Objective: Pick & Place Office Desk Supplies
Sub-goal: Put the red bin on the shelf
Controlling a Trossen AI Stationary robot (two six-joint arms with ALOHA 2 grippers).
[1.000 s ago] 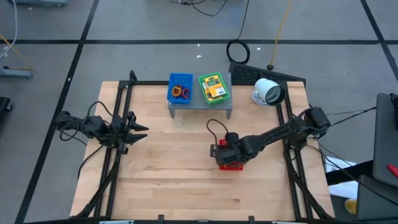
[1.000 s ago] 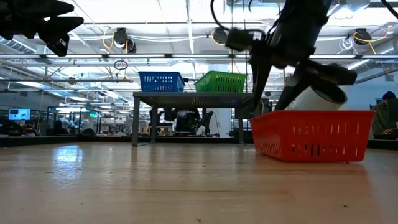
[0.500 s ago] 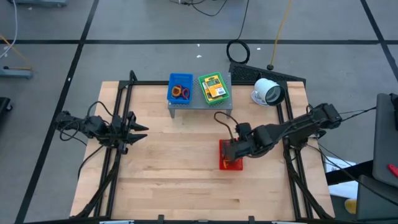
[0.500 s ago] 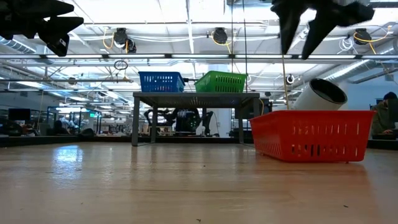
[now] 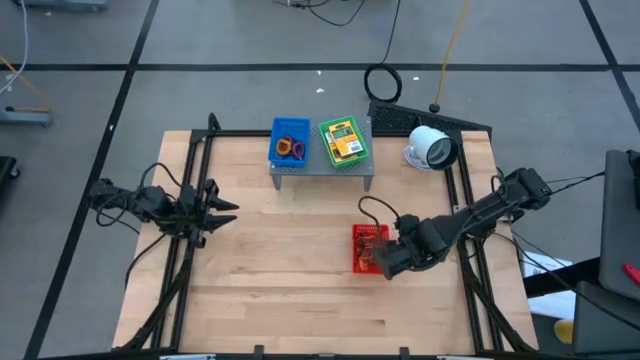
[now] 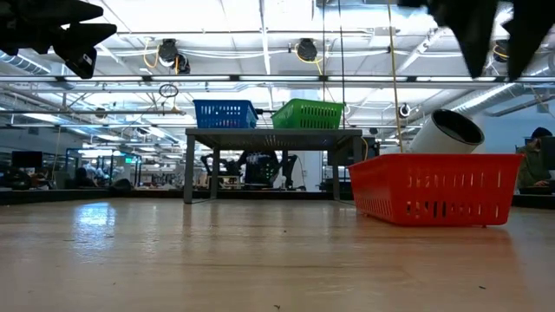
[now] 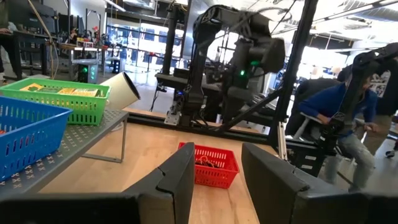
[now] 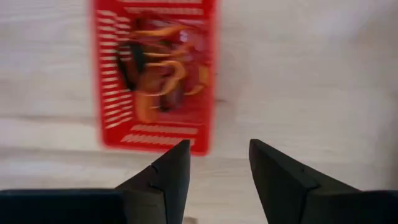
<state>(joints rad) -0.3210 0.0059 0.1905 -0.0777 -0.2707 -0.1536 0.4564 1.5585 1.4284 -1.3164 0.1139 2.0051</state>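
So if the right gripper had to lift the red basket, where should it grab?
Probably a long side wall of the red basket, taken from straight above. The basket sits flat on the table with its top open, so one finger can go inside the thin rim and one outside. The right gripper hangs open beside it. The left gripper waits far off.

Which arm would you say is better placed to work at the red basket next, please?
The right. Its gripper hangs open beside the red basket, which is in its wrist view. The left gripper waits open at the table's left edge, far from the basket.
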